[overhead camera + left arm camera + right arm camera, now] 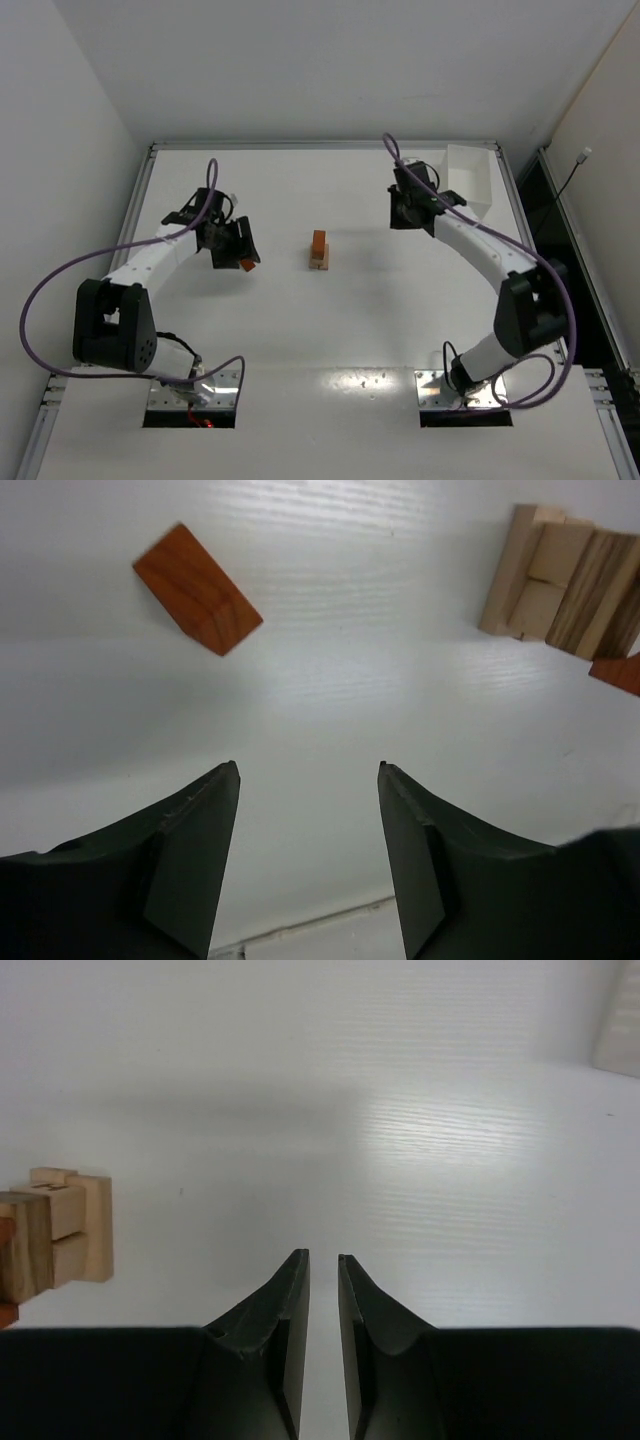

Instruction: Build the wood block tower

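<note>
The tower [319, 252] stands mid-table, pale tan blocks with a reddish-orange piece on top. The left wrist view has it at the upper right [560, 585]; the right wrist view has it at the left edge [60, 1230]. A loose reddish-orange block [197, 588] lies flat on the table by the fingertips of my left gripper [308, 768]. That gripper is open, with nothing between its fingers and clear of the block. From above, this block [247, 264] sits just past the left gripper [240, 255]. My right gripper [322, 1256] hovers near the back right [405, 215], jaws almost together and empty.
A white rectangular box [472, 178] stands at the back right corner, just behind the right arm; its corner shows in the right wrist view [622, 1030]. A metal frame [135, 215] rims the table.
</note>
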`<state>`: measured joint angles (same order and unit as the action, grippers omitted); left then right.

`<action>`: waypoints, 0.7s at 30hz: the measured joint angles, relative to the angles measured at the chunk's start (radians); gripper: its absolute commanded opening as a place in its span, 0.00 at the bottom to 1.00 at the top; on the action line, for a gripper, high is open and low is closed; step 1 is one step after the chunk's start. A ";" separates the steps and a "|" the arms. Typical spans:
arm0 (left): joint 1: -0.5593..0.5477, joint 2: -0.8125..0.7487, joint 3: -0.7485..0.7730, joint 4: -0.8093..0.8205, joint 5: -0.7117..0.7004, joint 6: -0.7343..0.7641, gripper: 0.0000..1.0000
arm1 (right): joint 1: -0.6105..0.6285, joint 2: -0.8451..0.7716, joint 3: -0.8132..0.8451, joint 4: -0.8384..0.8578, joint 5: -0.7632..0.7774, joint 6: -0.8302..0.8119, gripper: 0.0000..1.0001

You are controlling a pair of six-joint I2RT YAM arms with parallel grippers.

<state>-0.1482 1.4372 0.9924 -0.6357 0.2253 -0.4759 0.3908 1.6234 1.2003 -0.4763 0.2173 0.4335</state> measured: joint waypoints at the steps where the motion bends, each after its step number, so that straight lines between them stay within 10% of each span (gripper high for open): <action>1: 0.000 -0.010 -0.013 -0.008 0.011 -0.013 0.55 | -0.013 -0.037 -0.022 -0.002 0.004 -0.006 0.15; 21: 0.020 0.323 0.176 -0.034 -0.260 -0.170 0.55 | -0.133 -0.357 -0.230 -0.066 -0.013 -0.064 0.16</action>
<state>-0.1280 1.7603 1.1687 -0.6697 -0.0349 -0.6460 0.2577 1.2667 0.9703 -0.5419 0.2043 0.3695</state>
